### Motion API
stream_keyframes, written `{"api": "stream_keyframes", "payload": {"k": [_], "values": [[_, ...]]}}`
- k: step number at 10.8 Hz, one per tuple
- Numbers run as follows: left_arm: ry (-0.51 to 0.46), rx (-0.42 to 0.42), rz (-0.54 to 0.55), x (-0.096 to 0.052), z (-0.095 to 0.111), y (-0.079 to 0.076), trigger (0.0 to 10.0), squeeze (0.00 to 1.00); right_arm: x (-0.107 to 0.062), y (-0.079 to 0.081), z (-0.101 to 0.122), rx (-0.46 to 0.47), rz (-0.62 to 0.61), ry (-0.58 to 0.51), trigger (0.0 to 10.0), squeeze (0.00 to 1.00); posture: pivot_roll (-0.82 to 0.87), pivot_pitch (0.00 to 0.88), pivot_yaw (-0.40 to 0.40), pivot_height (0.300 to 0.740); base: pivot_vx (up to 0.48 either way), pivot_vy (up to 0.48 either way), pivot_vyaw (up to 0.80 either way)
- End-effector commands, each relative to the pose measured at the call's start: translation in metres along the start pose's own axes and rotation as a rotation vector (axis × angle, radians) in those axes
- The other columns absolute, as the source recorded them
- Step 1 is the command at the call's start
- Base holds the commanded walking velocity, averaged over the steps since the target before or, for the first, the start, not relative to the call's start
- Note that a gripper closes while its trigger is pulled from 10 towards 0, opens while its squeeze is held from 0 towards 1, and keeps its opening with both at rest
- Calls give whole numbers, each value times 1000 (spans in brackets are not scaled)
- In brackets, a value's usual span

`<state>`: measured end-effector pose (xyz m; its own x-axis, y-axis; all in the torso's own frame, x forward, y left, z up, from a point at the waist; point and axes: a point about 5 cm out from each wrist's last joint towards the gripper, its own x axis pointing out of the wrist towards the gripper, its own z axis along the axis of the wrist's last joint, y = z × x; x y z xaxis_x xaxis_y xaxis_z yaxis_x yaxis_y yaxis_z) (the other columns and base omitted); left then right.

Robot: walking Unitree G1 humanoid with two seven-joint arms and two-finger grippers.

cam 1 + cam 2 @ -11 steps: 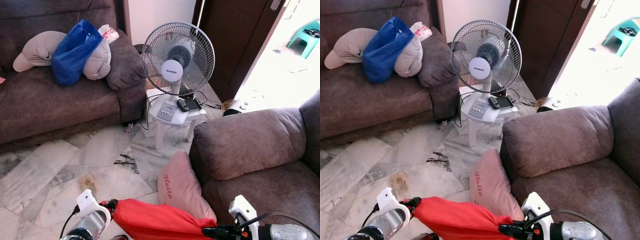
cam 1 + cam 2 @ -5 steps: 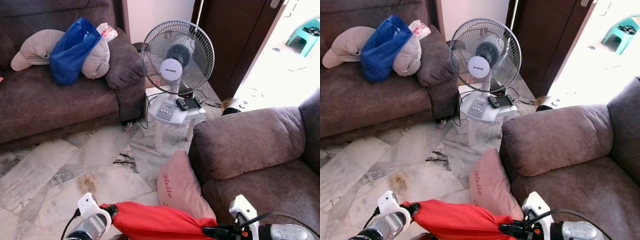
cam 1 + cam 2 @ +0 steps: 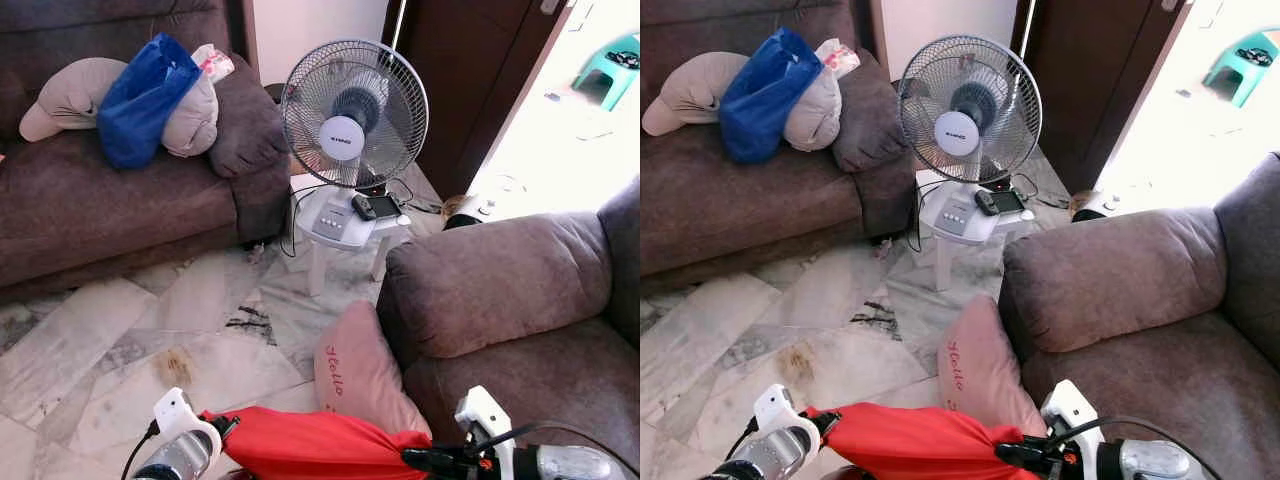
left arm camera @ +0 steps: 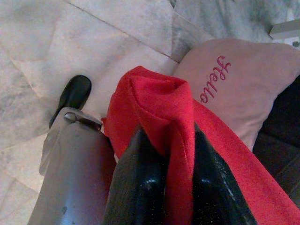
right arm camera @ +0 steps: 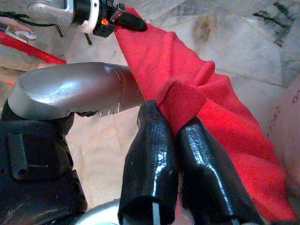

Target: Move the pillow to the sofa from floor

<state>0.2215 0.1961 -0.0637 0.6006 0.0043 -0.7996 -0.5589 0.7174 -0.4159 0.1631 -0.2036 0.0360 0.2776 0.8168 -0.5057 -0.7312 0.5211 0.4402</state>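
Note:
A red cloth [image 3: 300, 445] hangs stretched between my two grippers, low in the eye views and above the marble floor. My left gripper [image 3: 222, 428] is shut on its left end; the black fingers [image 4: 140, 173] pinch a fold of red cloth. My right gripper [image 3: 415, 460] is shut on the right end, where the fingers [image 5: 154, 140] clamp a red corner. A pink pillow [image 3: 360, 375] with "Hello" stitched on it stands on the floor, leaning against the arm of the brown sofa [image 3: 500, 290] on my right.
A second brown sofa [image 3: 100, 210] at the back left holds a blue bag [image 3: 145, 100] and a beige cushion [image 3: 75, 90]. A standing fan [image 3: 355, 100] sits on a white stool [image 3: 340, 225] between the sofas. An open doorway is at the back right.
The view has shifted slightly. Both grippers keep their hold on the red cloth, which sits a little lower in the picture. The pink pillow has not moved.

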Motion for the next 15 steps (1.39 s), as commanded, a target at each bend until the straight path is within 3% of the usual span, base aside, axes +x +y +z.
{"api": "stream_keyframes", "payload": {"k": [1, 6, 7, 8, 9, 10, 11, 13, 15], "values": [[14, 20, 14, -1, -4, 6, 0, 0, -3, -1, 14, -45, 2, -53, 10000, 380, -117, 71, -57, 740, 0, 0, 0], [-80, 20, 6, -3, 16, 12, 0, 0, 14, -16, 2, -24, -113, -43, 10000, 341, -81, 60, -38, 740, 0, 0, 0], [-161, 104, -45, -3, 34, 2, 0, 0, 17, -26, 3, -34, -206, -64, 10000, 137, -69, 55, -35, 740, 0, 0, 0], [-258, 189, -95, -4, 52, -16, 1804, 0, 18, -45, 5, -43, -375, -92, 10000, 0, -66, 54, -34, 740, 0, 0, 0], [-342, 240, -144, -6, 66, -38, 10000, 0, 20, -65, 3, -19, -568, -97, 10000, 0, -56, 47, -31, 740, 0, 0, 0], [-381, 306, -142, -6, 70, -48, 10000, 0, 25, -70, 0, -9, -623, -76, 10000, 0, -45, 41, -29, 740, 0, 0, 0], [-418, 438, -151, -7, 68, -62, 10000, 0, 34, -75, 0, 5, -702, -95, 10000, 0, -32, 39, -29, 740, 0, 0, 0], [-426, 514, -155, -6, 53, -67, 10000, 0, 51, -81, -8, 83, -835, -106, 10000, 0, -34, 20, -21, 740, 0, 0, 0], [-439, 628, -130, -6, 48, -62, 10000, 0, 67, -77, -23, 147, -863, -68, 10000, 0, -24, 0, -23, 740, 0, 0, 0]]}}
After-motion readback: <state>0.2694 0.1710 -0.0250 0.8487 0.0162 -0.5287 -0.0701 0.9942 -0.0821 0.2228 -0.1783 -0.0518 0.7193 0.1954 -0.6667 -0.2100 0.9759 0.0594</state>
